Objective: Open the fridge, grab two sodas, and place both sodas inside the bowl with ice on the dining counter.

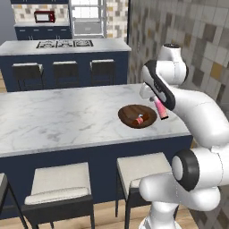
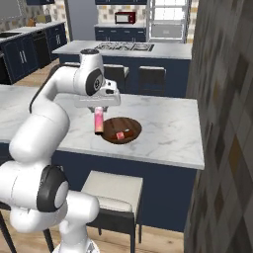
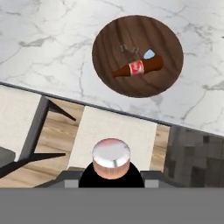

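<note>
My gripper (image 2: 99,107) is shut on the pink soda (image 2: 99,121), which hangs upright with its cap up in the fingers' grip. In the hand view its pale cap (image 3: 111,157) sits over the counter's near edge and a stool, short of the bowl. The wide dark-brown bowl with ice (image 3: 131,35) rests on the marble dining counter (image 1: 67,116). Inside it the brown soda with a red label (image 3: 139,68) lies on its side beside a pale ice cube (image 3: 149,54). From the left base view the pink soda (image 1: 160,109) hangs just right of the bowl (image 1: 129,112). The fridge is in the far background.
Cushioned stools (image 1: 58,183) (image 1: 143,167) stand along the counter's near side. A tiled wall (image 1: 201,44) rises close on the right. Behind the island are more stools (image 1: 67,71) and the navy stovetop counter (image 1: 62,44).
</note>
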